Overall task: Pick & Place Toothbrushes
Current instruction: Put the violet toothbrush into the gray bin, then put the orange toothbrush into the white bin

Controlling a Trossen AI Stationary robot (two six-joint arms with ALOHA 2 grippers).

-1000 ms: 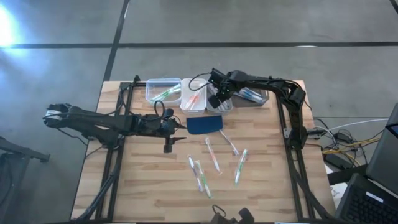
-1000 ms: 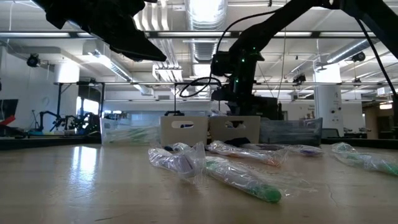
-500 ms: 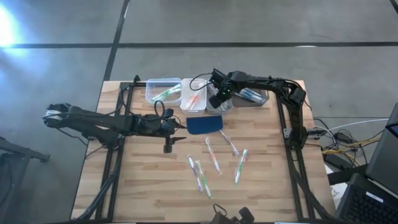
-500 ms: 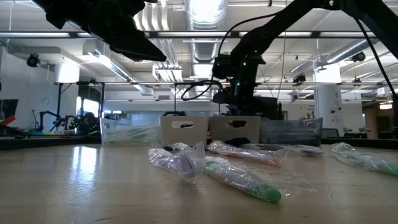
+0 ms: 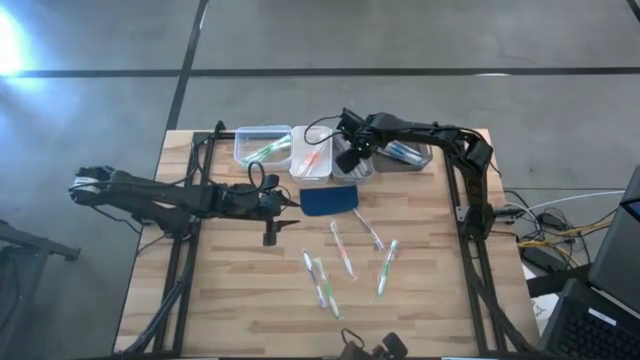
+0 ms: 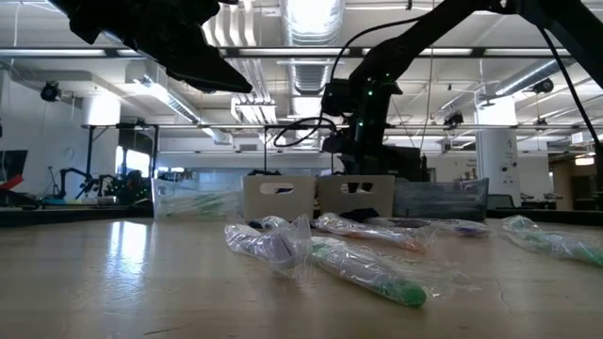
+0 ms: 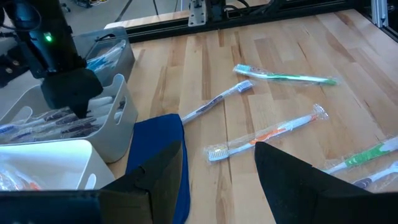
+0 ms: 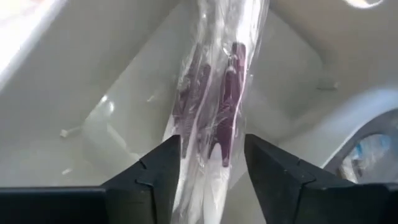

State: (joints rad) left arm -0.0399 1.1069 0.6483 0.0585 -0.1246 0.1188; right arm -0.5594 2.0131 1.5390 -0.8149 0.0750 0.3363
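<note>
Several wrapped toothbrushes [image 5: 343, 248] lie flat on the wooden table [image 5: 230, 290], near its middle and right. A row of small bins stands at the far edge. My right gripper [image 5: 350, 158] points down into a white bin [image 5: 360, 171]. It is open, and in its wrist view several wrapped toothbrushes with purple accents [image 8: 214, 106] lie lengthwise between its fingers [image 8: 211, 140] in the bin. My left gripper [image 5: 290, 200] hovers open and empty beside the dark blue pad [image 5: 328, 199], its fingers [image 7: 219, 149] above the pad's edge [image 7: 155, 155]. My right gripper stands with one finger on each side of the purple toothbrushes' wrappers [image 8: 208, 155], coming from above and along their length. I cannot tell whether the fingers touch the wrappers. The toothbrushes rest in the bin.
A clear bin [image 5: 263, 145] with a green toothbrush, a white bin [image 5: 311, 152] with orange ones and a grey bin [image 5: 405, 153] with blue ones flank the right gripper. Black frame rails [image 5: 180, 270] run along both table sides. Bare wood lies at the near left.
</note>
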